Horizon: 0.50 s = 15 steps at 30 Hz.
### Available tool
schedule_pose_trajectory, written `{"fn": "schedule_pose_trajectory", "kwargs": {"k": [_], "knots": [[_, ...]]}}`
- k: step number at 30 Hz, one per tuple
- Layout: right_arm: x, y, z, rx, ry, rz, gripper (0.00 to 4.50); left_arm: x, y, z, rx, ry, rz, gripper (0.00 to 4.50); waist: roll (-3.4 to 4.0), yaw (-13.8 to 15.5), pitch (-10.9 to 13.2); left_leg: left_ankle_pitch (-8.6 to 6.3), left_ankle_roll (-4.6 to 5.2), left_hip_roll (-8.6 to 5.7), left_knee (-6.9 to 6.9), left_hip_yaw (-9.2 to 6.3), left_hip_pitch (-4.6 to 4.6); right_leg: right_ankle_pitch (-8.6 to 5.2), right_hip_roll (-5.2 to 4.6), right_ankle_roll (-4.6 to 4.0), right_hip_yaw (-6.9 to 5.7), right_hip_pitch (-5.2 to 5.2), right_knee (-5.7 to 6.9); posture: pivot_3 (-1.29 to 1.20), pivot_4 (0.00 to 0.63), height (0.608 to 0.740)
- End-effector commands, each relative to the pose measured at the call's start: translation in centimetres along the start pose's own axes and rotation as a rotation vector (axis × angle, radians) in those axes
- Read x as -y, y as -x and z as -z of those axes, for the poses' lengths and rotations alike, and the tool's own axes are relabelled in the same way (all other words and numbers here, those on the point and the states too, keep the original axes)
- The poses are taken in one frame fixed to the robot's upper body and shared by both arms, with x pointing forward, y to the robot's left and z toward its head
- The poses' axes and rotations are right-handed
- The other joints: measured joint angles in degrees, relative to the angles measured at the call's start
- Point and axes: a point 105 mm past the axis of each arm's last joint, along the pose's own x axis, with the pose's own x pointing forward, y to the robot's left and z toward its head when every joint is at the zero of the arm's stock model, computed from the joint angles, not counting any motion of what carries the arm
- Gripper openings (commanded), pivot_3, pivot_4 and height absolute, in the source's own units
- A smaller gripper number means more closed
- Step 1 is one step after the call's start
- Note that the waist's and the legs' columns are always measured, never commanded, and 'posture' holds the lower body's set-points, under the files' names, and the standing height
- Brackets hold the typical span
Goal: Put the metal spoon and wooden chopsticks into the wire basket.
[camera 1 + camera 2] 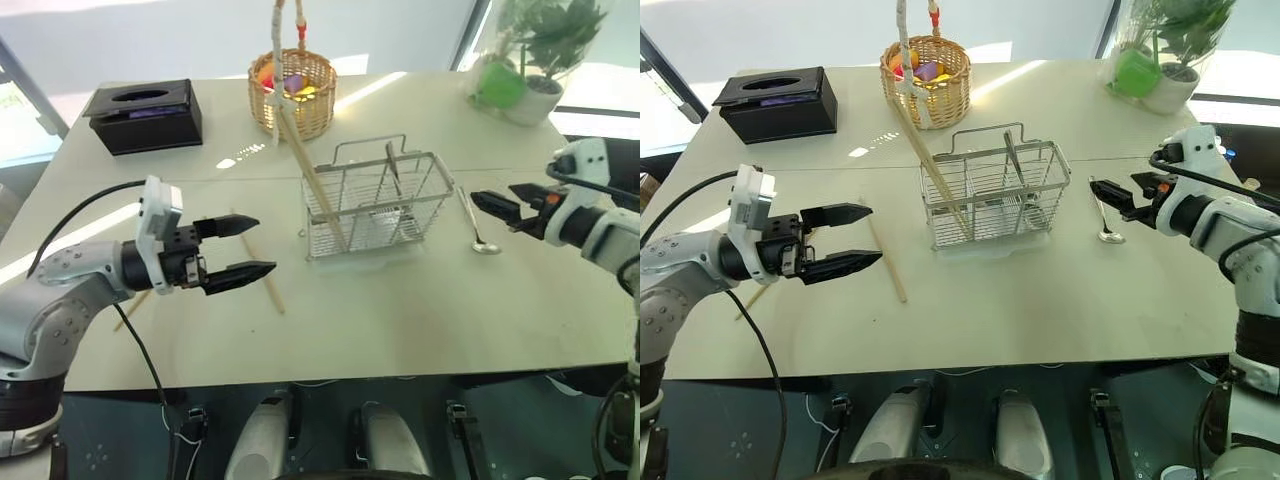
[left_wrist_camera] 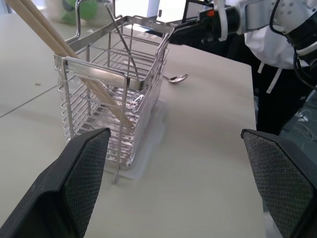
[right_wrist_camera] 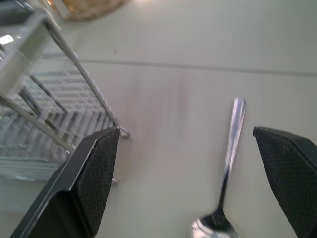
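Note:
The wire basket point(image 1: 372, 203) stands mid-table with wooden chopsticks point(image 1: 308, 172) leaning out of its left end and a thin metal handle point(image 1: 392, 160) upright inside. The metal spoon point(image 1: 476, 226) lies flat on the table just right of the basket, also seen in the right wrist view point(image 3: 231, 148). One loose chopstick point(image 1: 259, 264) lies left of the basket, and another point(image 1: 131, 309) pokes out under my left arm. My left gripper point(image 1: 263, 245) hovers open over the loose chopstick, pointing at the basket. My right gripper point(image 1: 492, 203) hangs open above the spoon's handle.
A round wicker basket point(image 1: 292, 92) with coloured items stands behind the wire basket. A black tissue box point(image 1: 145, 116) sits at the back left and a potted plant point(image 1: 535, 62) at the back right. The table's front edge point(image 1: 330, 375) runs close below both arms.

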Motion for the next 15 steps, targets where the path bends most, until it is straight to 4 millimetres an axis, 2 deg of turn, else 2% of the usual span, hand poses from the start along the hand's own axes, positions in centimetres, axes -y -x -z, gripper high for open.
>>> {"fn": "schedule_pose_trajectory", "kwargs": {"k": [1, 9, 15], "knots": [[1.1, -0.6, -1.4, 0.031, 0.052, 0.018, 4.44, 0.5, 0.3, -1.2, 0.033, -0.057, -0.024, 4.5, 0.04, -0.08, 0.03, 0.0, 0.01, 0.0, 0.03, 0.02, 0.0, 0.03, 0.0, 0.05, 0.01, 0.0, 0.01, 0.0, 0.15, 0.74], [1.7, -3.9, 0.4, -0.005, 0.087, 0.033, 4.44, 0.9, 0.5, -1.3, 0.057, -0.06, -0.077, 4.5, 0.04, 0.13, 0.03, 0.0, 0.01, 0.01, 0.18, 0.03, 0.11, 0.07, 0.01, 0.11, 0.02, 0.11, 0.09, 0.0, 0.15, 0.74], [1.6, -5.7, 3.2, -0.061, 0.12, 0.047, 4.44, 1.0, 0.6, -1.7, 0.077, -0.069, -0.111, 4.5, 0.05, 0.1, 0.03, -0.01, 0.01, 0.0, 0.22, 0.03, 0.1, 0.09, 0.02, 0.15, 0.02, 0.13, 0.08, 0.0, 0.15, 0.74]]}}
